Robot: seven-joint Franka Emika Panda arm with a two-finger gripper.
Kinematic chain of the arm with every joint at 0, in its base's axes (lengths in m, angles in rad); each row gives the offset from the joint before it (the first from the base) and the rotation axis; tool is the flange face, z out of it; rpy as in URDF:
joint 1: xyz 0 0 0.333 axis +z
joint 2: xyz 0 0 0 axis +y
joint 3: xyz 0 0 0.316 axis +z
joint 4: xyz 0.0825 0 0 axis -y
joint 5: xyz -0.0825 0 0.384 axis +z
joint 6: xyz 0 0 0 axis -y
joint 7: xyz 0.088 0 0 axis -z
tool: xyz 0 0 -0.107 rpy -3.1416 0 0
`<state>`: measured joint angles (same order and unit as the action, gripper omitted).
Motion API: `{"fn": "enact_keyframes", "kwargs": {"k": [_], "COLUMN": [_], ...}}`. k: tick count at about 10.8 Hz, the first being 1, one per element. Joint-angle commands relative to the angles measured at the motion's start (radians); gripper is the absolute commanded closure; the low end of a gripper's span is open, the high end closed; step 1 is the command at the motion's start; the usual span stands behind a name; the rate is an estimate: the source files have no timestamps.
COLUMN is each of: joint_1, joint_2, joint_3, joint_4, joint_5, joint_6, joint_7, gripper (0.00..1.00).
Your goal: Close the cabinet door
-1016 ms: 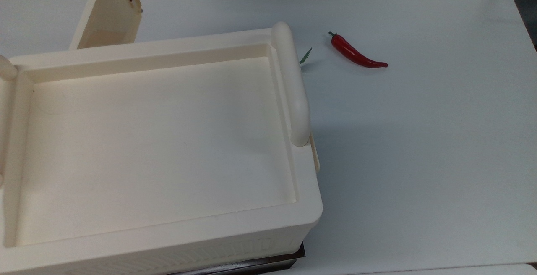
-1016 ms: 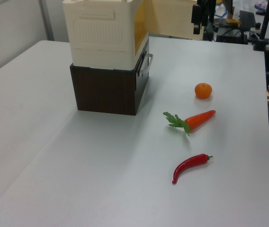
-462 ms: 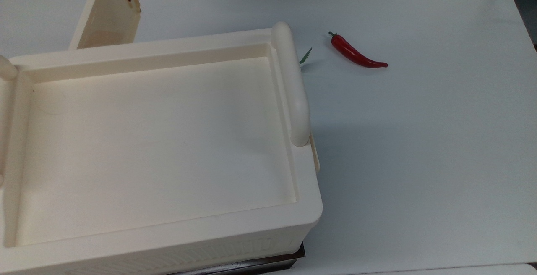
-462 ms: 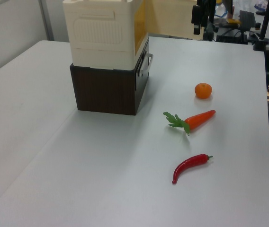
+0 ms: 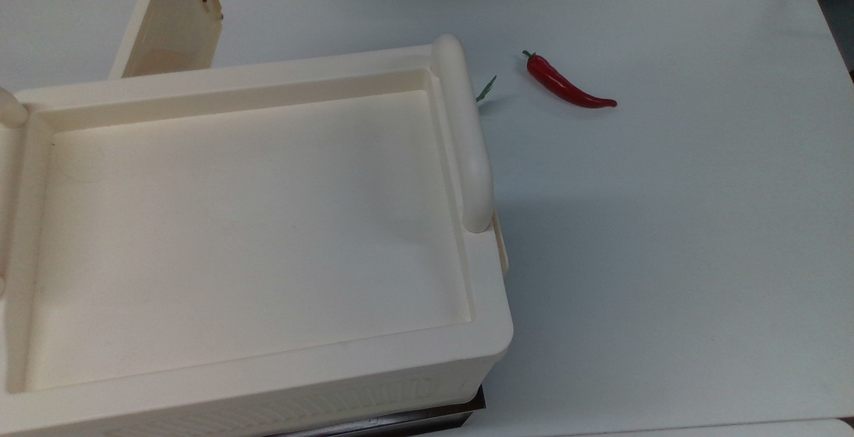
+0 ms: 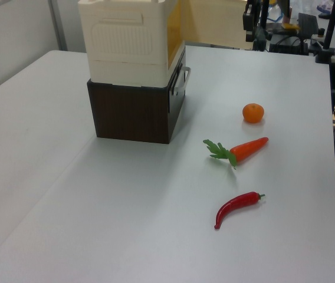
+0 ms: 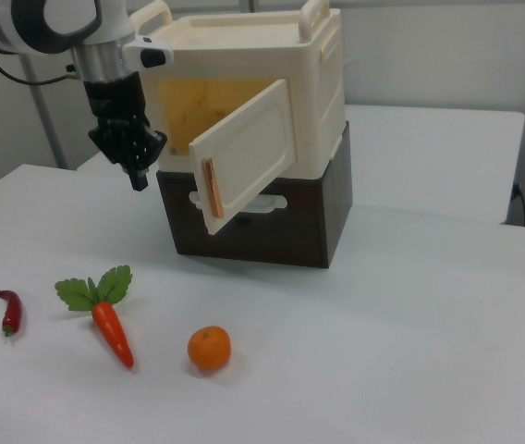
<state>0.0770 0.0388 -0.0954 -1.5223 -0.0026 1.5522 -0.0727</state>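
You have the gripper (image 7: 139, 174) hanging above a white table (image 7: 383, 351) that spreads out below it and well past it on every side. Behind the gripper in the right view you see a plain pale wall (image 7: 447, 55) and a grey upright pole (image 7: 45, 129). In the left view, just beyond the gripper, you find a cluttered bench (image 6: 297, 29) of dark equipment. Well apart from the gripper, at the left view's left, a second white tabletop (image 6: 20, 130) joins the first along a seam, backed by a pale partition (image 6: 14, 29) with a metal post (image 6: 55, 23). Your light is soft and even, and shadows on the tabletop are faint.
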Motion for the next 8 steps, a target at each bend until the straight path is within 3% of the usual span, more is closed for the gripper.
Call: {"fn": "enact_keyframes", "kwargs": {"k": [1, 4, 8], "joint_1": [-0.014, -0.017, -0.023], "joint_2": [-0.019, -0.049, -0.063], "joint_3": [-0.033, -0.092, -0.26], "joint_4": [-0.007, 0.001, 0.037], "joint_5": [0.013, 0.001, -0.016], "joint_6": [-0.075, -0.181, -0.225], "joint_7": [-0.212, -0.355, -0.724], "gripper": [1.0, 1.0, 1.0]}}
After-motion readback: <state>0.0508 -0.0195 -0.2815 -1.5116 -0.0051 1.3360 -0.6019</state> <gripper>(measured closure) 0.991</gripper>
